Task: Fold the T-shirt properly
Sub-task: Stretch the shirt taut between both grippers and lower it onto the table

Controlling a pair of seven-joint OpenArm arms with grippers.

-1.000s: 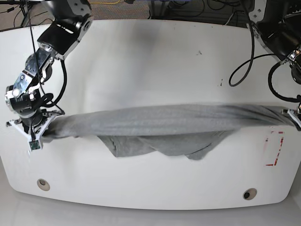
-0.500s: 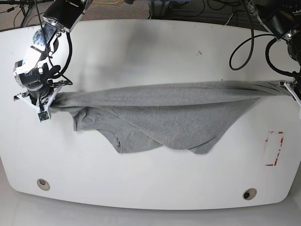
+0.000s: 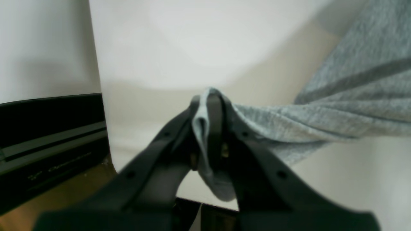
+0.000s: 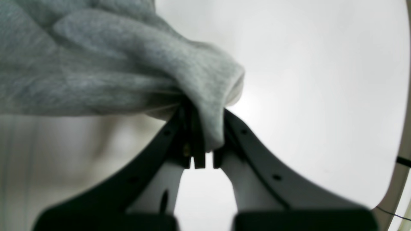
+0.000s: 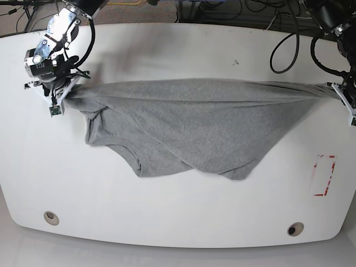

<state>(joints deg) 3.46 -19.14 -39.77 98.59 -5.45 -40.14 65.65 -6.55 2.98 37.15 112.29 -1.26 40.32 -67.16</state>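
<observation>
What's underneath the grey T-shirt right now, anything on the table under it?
The T-shirt hangs stretched between the left gripper and right gripper, both shut on it. Around it only bare white table shows; whatever lies beneath the cloth is covered.

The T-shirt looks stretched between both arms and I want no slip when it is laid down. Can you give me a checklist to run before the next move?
1. Left gripper shut on the T-shirt: ok, cloth pinched between its fingers.
2. Right gripper shut on the T-shirt: ok, a bunched fold is clamped.
3. Top edge taut between the arms: ok, nearly straight.
4. Body of the shirt spread flat: not ok, lower edge hangs uneven and creased.
5. Printed side up or down: cannot tell, no letters visible.
6. Table behind the shirt bare: ok.
</observation>
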